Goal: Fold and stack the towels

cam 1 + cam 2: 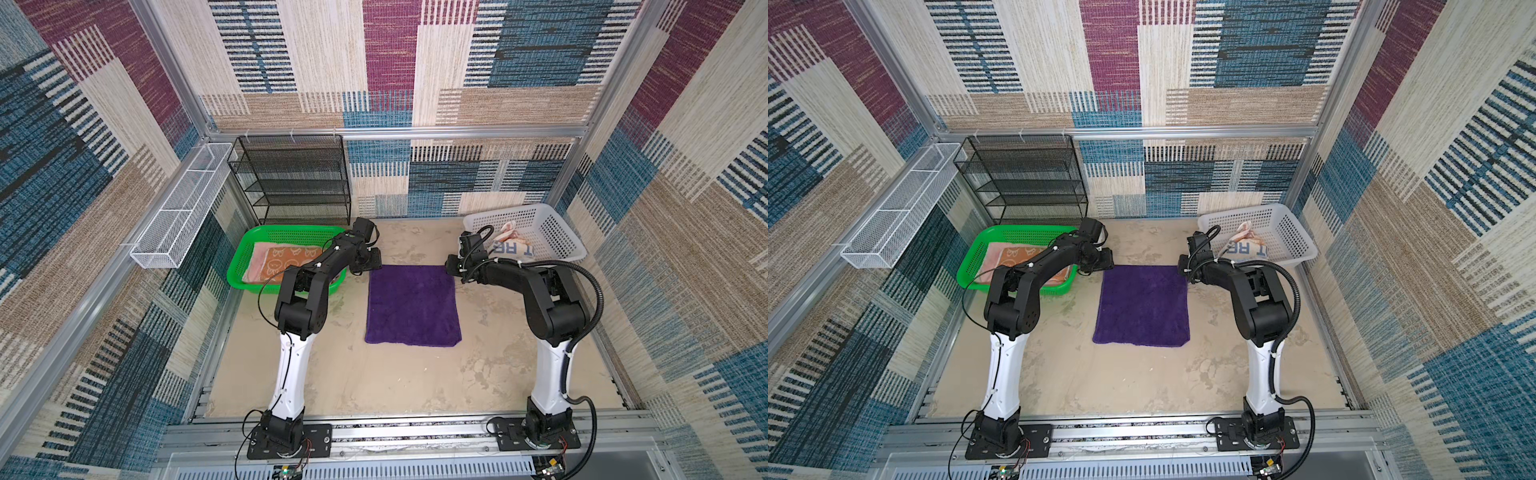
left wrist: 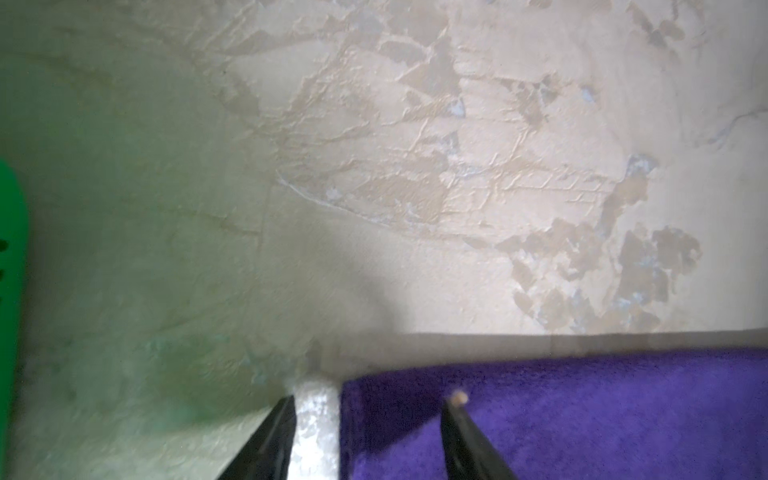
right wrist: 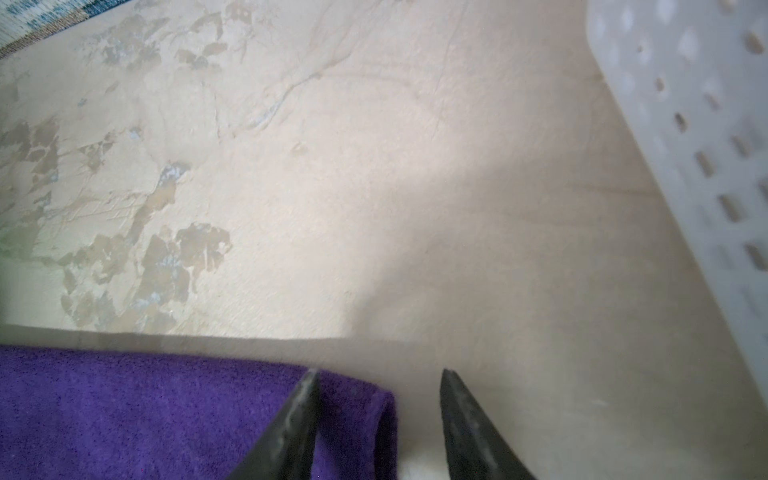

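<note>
Two far corners of the purple towel [image 1: 413,305] mattered here. It lay flat and unfolded on the middle of the table [image 1: 374,382]. The left gripper [image 2: 370,401] sat half-open astride the far-left corner, one finger over pile, one over bare table. The right gripper [image 3: 380,374] sat the same way at the far-right corner, nothing pinched yet. My take: press tips down first, close both together on the hem, lift evenly, then carry to the near edge and align. The orange face towel [image 1: 286,257] lay in the green basket [image 1: 291,230], left; the lettered towel [image 1: 513,249] was bunched in the white basket [image 1: 561,224], right.
</note>
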Robot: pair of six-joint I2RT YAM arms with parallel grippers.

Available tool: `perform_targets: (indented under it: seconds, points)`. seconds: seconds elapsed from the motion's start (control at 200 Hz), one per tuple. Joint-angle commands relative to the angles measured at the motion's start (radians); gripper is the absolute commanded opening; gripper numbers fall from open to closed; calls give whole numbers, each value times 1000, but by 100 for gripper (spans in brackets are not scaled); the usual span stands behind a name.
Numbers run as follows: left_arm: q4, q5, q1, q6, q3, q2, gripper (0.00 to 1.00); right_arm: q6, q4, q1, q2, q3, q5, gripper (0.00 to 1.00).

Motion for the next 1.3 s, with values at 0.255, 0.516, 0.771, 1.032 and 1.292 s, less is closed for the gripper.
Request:
perform_targets:
  seconds: [0.255, 0.516, 0.771, 1.032, 1.292]
  points:
    - [-12, 54, 1, 1, 43, 57, 36, -10, -4, 0, 47, 39, -24, 36]
    - [6, 92, 1, -2, 26, 55, 14, -5, 7, -1, 28, 12, -59, 20]
    - [31, 122, 1, -7, 7, 38, 0, -1, 27, 0, 16, 4, -85, 0]
    - [80, 120, 1, 9, -52, -81, 0, -19, 81, -4, -83, -47, -53, 0]
    - [148, 136, 1, 6, -172, -274, 0, -73, 121, -7, -243, -127, -46, 0]
